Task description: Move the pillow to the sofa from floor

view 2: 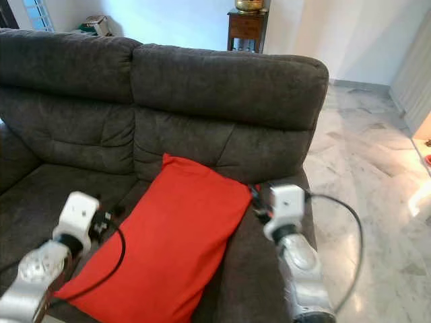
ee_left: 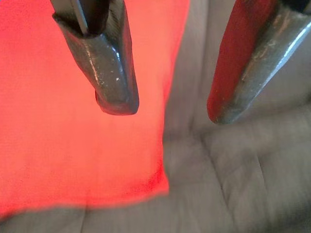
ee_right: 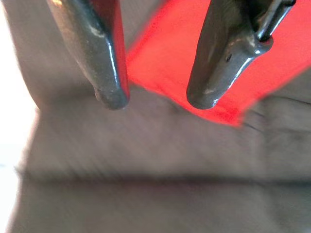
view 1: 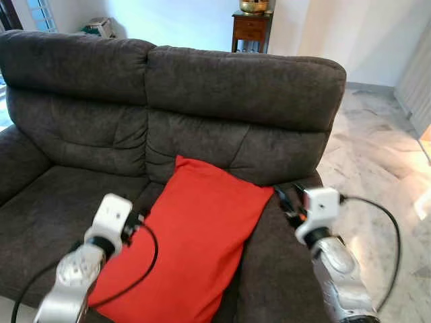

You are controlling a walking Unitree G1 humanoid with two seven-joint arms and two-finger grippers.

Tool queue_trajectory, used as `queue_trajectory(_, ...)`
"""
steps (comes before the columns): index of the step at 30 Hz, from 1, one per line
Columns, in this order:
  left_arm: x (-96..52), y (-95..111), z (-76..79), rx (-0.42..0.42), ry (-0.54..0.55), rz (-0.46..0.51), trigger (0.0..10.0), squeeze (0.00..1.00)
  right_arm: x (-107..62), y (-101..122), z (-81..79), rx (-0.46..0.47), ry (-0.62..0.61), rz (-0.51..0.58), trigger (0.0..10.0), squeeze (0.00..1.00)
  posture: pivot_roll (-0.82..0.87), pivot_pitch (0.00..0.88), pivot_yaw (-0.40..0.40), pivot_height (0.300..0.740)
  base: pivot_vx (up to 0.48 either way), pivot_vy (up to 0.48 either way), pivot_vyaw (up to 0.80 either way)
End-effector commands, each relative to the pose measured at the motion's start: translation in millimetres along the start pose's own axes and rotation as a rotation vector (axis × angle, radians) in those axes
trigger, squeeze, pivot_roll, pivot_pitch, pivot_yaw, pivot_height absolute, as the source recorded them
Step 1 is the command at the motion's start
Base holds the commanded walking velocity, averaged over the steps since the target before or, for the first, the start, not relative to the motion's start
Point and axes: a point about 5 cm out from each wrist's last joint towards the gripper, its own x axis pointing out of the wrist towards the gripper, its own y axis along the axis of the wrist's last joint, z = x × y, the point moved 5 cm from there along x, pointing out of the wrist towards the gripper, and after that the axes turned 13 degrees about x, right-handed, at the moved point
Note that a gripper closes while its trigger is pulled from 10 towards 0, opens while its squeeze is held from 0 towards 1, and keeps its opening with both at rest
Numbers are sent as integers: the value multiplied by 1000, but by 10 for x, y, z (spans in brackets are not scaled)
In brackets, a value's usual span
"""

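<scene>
From my remote station: the red pillow (view 1: 195, 242) lies on the seat of the dark grey sofa (view 1: 229, 87), its top corner leaning against the backrest and its right edge along the right armrest. My left pincer (ee_left: 163, 109) hangs beside the pillow's left edge, its two black fingers (ee_left: 114, 82) spread apart and gripping nothing. My right pincer (ee_right: 155, 104) hovers over the armrest at the pillow's upper right corner, fingers likewise parted and empty. Behind the sofa, a small wooden side table (view 1: 251, 30) stands against the wall; marble floor (view 1: 377, 155) stretches to the right
</scene>
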Motion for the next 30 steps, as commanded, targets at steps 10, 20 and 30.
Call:
queue_trajectory(10,-466,-1179,510,-22,-51,-396,10000,0,-1198,-1143,1396,99,-629,-344,10000,0,43,5,17,740,0,0,0)
queue_trajectory(20,-639,-1471,869,-36,-152,-507,10000,0,-1695,-1437,1621,165,-822,-431,10000,0,9,0,-2,740,0,0,0)
queue_trajectory(30,-875,-1688,1096,-72,-175,-633,10000,0,-1847,-1766,1417,191,-751,-590,10000,0,3,0,-24,740,0,0,0)
